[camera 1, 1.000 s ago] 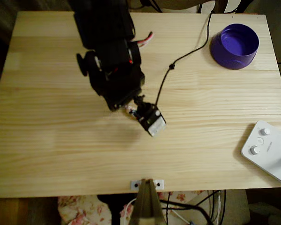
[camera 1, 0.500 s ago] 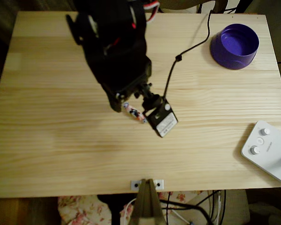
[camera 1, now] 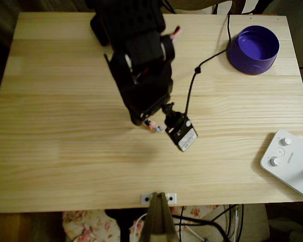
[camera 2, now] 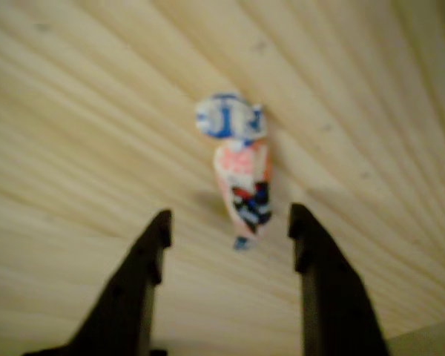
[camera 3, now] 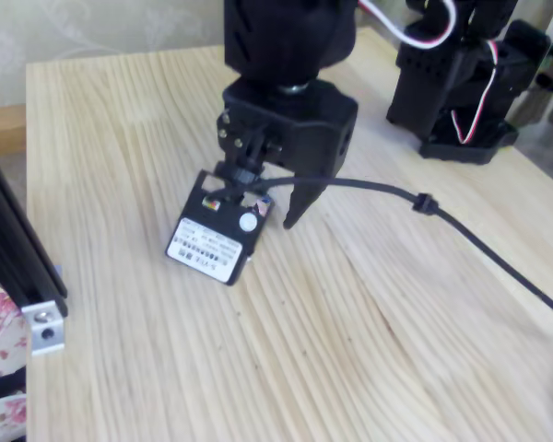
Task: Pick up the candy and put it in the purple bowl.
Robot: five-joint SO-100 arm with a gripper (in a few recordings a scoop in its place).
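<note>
Near the middle of the counter (camera 1: 65, 151), entry one: the candy (camera 2: 239, 182). It lay flat on the pale wood grain, its twisted blue-and-white end pointing away from my wrist camera and its pink, orange and dark body nearest me. Nothing touched it.

Entry two: my pincer (camera 2: 228, 226). Its two dark fingers (camera 2: 144, 259) stood apart, one to each side of the candy's near end, with bare wood visible between each finger and the wrapper. I judged that I held them so in order to straddle the sweet across its narrow width, where a squeeze would catch the body and not a loose twisted end. In the overhead view the candy (camera 1: 153, 125) peeked out just below my black arm, beside the wrist camera housing (camera 1: 182, 132).

Entry three: the purple bowl (camera 1: 253, 49). It sat upright at the far right corner in the overhead view, well apart from the candy, mouth open and nothing in it.

Entry four: a white device with round knobs (camera 1: 288, 161), lying at the right edge, clear of any straight line to the bowl.

Status: grasp not yet made; carrying and dropping remained.
</note>
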